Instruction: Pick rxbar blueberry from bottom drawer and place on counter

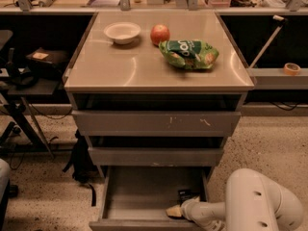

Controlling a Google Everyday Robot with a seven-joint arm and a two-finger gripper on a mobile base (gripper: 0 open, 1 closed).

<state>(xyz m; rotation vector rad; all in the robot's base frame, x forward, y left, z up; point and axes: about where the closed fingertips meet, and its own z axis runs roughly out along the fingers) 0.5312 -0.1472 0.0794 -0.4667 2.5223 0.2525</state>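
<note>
- Reaching into the open grey metal bottom drawer [139,189], the white robot arm [255,201] has its tan-tipped gripper [174,211] at the drawer's 5 o'clock corner.
- The gripper is spread, not pinching.
- The small dark rxbar blueberry [185,195] lies in the drawer, right next to the gripper at its 1 o'clock.
- On the shiny grey-beige counter [144,66] sit a white bowl [122,32] at 11 o'clock, a red apple [160,34] at 12 and a crinkly green chip bag [188,54] at 3.

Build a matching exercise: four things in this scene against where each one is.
Things:
1. bowl
2. apple
3. chip bag
4. gripper

Places:
A. in the bottom drawer, by the rxbar
B. counter, right side
C. counter, back left
D. counter, between bowl and chip bag

Pairs: 1-C; 2-D; 3-B; 4-A
</note>
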